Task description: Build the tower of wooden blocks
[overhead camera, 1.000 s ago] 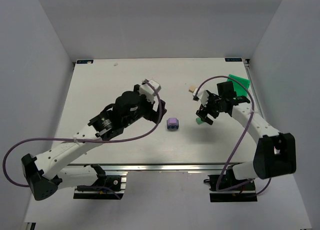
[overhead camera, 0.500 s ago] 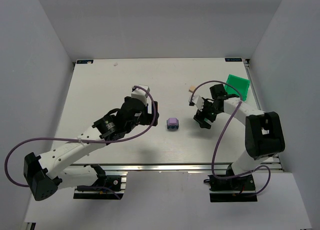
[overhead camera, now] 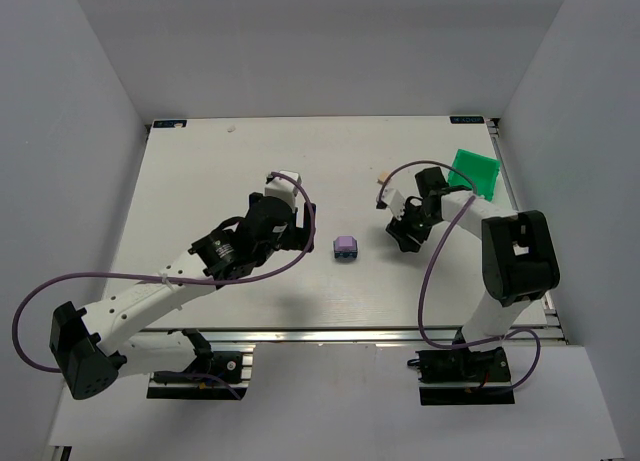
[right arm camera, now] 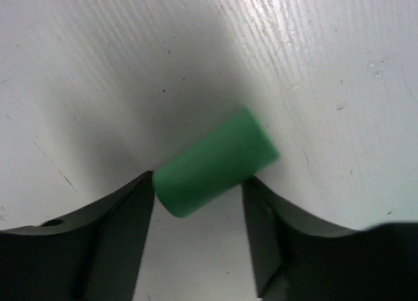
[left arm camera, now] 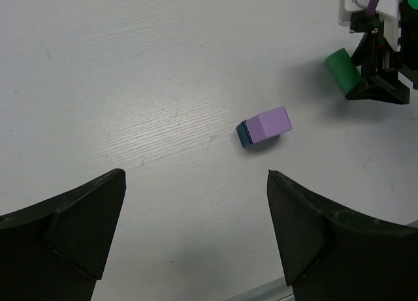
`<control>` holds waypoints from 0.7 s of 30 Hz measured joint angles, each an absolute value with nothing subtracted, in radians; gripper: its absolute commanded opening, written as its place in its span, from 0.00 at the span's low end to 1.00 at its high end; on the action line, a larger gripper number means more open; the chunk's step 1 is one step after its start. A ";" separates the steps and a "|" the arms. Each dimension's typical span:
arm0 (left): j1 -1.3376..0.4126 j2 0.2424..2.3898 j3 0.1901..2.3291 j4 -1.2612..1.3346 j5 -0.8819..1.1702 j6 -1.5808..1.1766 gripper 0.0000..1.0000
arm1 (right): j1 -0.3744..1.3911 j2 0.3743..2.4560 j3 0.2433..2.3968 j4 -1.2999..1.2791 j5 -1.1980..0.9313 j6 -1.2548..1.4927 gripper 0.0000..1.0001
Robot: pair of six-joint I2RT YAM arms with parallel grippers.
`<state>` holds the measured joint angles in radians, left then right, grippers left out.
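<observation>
open table (overhead camera: pixel 190 181) spreads over the left and far side, with wide room for a pincer. the purple block (left arm camera: pixel 264 126) stands alone mid-table, free on every side. the left pincer (left arm camera: pixel 196 177) gapes wide just short of it, nothing between them. to the right, the right pincer (overhead camera: pixel 404 241) crowds the green cylinder (right arm camera: pixel 215 162), fingers (right arm camera: pixel 117 236) close on both sides. beyond it, the cream block (overhead camera: pixel 383 177) and green bin (overhead camera: pixel 473 169) narrow the far right corner.
</observation>
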<state>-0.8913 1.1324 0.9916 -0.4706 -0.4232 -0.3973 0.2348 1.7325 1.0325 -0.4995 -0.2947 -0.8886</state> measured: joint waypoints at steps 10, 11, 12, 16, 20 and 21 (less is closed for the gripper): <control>-0.891 1.154 1.003 -0.472 -0.425 -0.398 0.98 | 0.236 1.692 0.962 -0.360 -0.284 -0.770 0.02; -0.891 1.158 1.006 -0.473 -0.422 -0.398 0.98 | 0.236 1.682 0.949 -0.344 -0.281 -0.761 0.02; -0.891 1.163 1.011 -0.476 -0.416 -0.399 0.98 | 0.236 1.674 0.937 -0.331 -0.275 -0.746 0.12; -0.891 1.173 1.021 -0.481 -0.392 -0.400 0.98 | 0.236 1.665 0.931 -0.305 -0.230 -0.686 0.52; -0.891 1.174 1.021 -0.486 -0.362 -0.392 0.98 | 0.239 1.614 0.921 -0.280 -0.228 -0.684 0.89; -0.891 1.174 1.021 -0.486 -0.356 -0.390 0.98 | 0.241 1.600 0.925 -0.278 -0.231 -0.683 0.89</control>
<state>-0.8913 1.1736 1.0214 -0.4858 -0.3561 -0.3897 0.2405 1.6001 0.9253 -0.2779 -0.2310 -0.6830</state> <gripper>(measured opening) 0.982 0.849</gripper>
